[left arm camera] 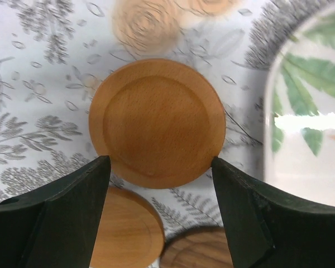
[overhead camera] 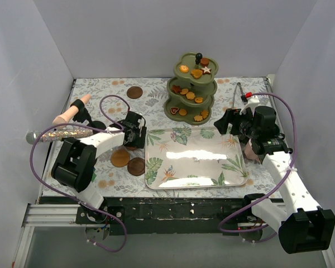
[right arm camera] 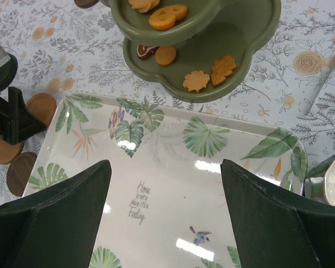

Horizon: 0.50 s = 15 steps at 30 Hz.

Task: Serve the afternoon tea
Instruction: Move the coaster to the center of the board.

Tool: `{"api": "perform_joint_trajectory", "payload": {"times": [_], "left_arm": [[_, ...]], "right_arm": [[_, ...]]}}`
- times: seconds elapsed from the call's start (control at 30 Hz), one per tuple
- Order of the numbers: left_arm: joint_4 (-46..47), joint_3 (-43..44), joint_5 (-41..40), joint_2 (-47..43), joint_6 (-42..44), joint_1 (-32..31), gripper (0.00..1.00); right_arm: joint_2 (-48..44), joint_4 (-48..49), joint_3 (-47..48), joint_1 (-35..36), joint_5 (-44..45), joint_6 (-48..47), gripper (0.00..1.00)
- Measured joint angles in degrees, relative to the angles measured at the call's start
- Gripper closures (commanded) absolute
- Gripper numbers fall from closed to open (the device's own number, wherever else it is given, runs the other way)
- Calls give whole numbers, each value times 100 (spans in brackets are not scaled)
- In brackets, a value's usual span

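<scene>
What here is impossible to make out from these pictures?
- Top view: what looks like a pinkish mug, mostly hidden under the right arm.
- Right wrist view: a pale mug, cut off by the right edge.
- Left wrist view: a light coaster and a dark coaster, cut by the bottom edge and the left claw.
- Right wrist view: the tray's lettering, too small to read fully.
</scene>
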Motion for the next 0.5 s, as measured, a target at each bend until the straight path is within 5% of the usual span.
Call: {"api": "perform_joint_trajectory", "payload": {"times": [0.5], "left_arm": [[267,1335,-26,1270,-4,691,32]], "right_arm": [[-33,26,-70,0,-52,2,12]]}}
